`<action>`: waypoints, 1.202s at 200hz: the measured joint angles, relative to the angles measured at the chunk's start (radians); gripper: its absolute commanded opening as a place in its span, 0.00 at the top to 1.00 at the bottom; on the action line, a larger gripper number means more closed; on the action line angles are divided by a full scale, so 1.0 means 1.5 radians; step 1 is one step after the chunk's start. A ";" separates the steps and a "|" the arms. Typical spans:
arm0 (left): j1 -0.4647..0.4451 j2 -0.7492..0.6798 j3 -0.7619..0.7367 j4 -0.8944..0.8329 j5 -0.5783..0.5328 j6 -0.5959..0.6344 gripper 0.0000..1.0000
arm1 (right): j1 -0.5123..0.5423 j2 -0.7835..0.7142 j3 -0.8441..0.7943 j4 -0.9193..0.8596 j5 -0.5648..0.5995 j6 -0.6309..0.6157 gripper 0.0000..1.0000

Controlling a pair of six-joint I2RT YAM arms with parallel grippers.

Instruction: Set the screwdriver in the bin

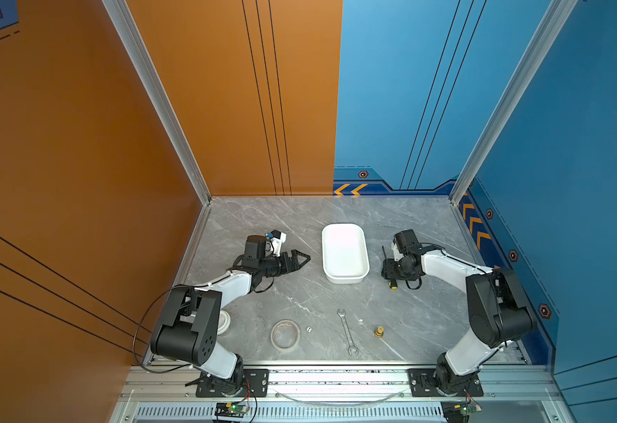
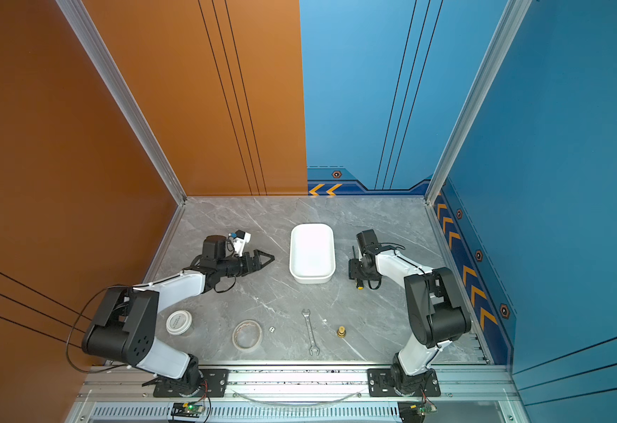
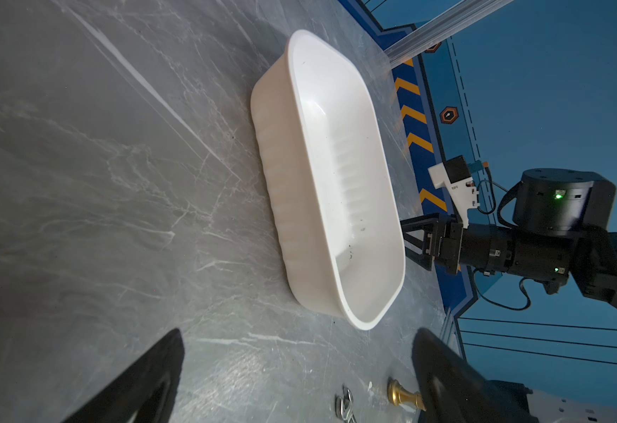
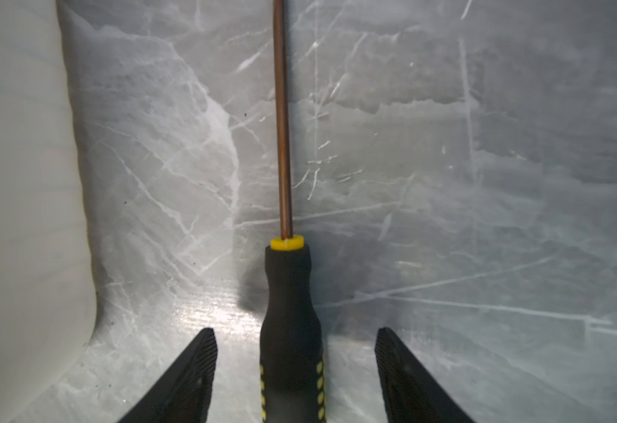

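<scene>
While the screwdriver (image 4: 286, 285) lay beside the bin (image 4: 17, 183) at frame left, the right gripper (image 4: 295, 331) straddled its handle, jaws spread, touching nothing.

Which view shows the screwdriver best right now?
Right wrist view: the screwdriver lies centred, handle to shaft, inside the open right tool. Both top views show only its yellow butt and shaft tip beside the arm. Left wrist: nothing.

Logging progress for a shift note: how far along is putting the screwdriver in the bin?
Done: the right tool is down at the screwdriver, its open jaws either side of the black handle. In hand: the grasp, not yet closed; gaps show on both sides. Left: grip, lift, carry to the bin, which lies empty beside it, and release. The left tool hangs open, holding nothing.
</scene>
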 measured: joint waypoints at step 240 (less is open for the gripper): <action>-0.032 -0.005 0.035 -0.132 -0.061 0.081 0.02 | 0.020 -0.082 0.063 -0.080 0.004 0.023 1.00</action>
